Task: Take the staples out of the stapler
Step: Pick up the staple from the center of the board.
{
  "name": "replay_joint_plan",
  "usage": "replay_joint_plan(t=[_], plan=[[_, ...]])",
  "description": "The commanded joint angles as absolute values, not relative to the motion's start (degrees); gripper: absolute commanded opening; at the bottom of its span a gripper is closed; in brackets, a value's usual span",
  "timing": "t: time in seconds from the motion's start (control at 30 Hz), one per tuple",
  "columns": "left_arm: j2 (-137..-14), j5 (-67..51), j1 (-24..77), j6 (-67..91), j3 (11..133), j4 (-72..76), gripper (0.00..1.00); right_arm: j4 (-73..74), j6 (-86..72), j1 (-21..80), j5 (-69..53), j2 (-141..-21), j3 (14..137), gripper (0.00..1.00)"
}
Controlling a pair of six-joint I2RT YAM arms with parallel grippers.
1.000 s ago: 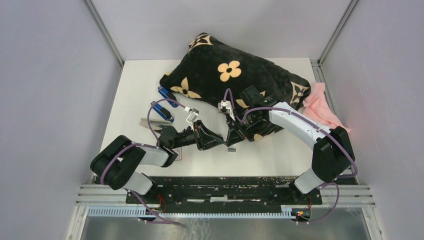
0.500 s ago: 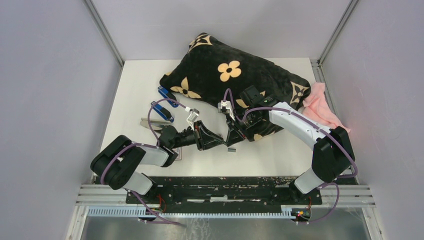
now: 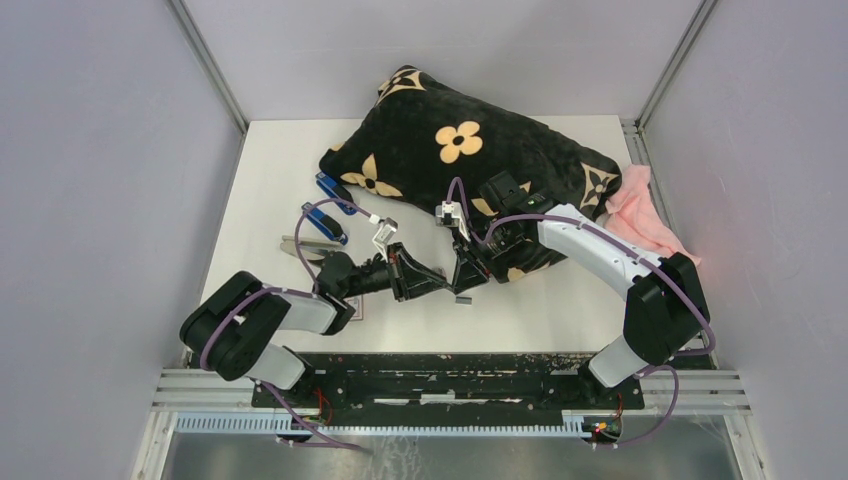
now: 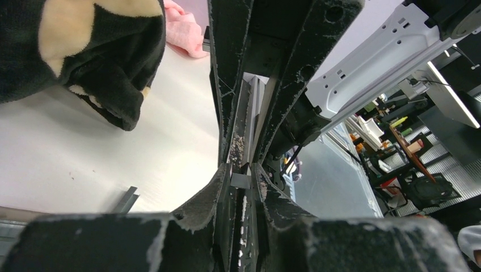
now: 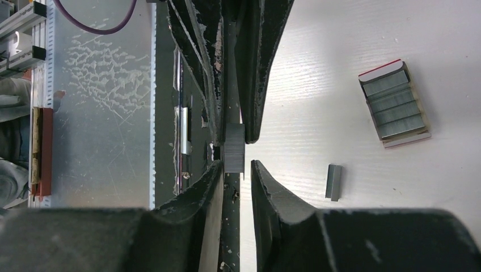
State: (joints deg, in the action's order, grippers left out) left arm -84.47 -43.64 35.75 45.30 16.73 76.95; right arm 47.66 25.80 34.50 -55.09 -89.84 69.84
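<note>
My two grippers meet tip to tip above the table's near middle. A short grey strip of staples sits between them. My left gripper is shut on this strip. The right gripper stands slightly open around the strip's other end, with a thin gap on one side. In the top view the left gripper and right gripper nearly touch. The grey stapler lies opened at the left of the table. A loose strip lies on the table below the grippers.
A black pillow with beige flowers fills the back of the table, close behind the right arm. A pink cloth lies at the right edge. An open white-and-red box holding staple strips sits near a loose strip.
The left jaws have closed onto the strip of staples. The right jaws have parted a little. Both arms have stayed almost where they were.
</note>
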Motion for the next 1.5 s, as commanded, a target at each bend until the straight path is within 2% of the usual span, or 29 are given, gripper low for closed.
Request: replay_joint_plan(t=[0.0, 0.3, 0.5, 1.07, 1.27, 1.47], plan=[[-81.80, -41.41, 35.95, 48.77, 14.92, 83.03, 0.07, 47.16, 26.96, 34.80, -56.76, -88.83, 71.73, 0.33], [-76.56, -34.60, 35.97, 52.13, 10.34, 85.97, 0.06, 47.46, 27.02, 34.08, -58.11, -87.69, 71.86, 0.56], [-70.44, -30.00, 35.95, 52.38, 8.09, 82.58, 0.06, 46.20, 25.57, 32.71, -59.50, -86.07, 71.33, 0.63], [-54.56, -20.07, 35.95, 52.99, 5.13, 68.78, 0.07, 41.73, 20.96, 29.86, -64.70, -81.93, 69.31, 0.67], [-52.13, -16.67, 35.95, 55.01, 4.61, 68.69, 0.07, 34.25, 13.76, 28.57, -65.57, -80.09, 66.92, 0.67], [-51.21, -12.50, 35.97, 57.56, 4.79, 69.93, 0.07, 19.07, -1.18, 26.53, -66.59, -77.76, 61.74, 0.67]])
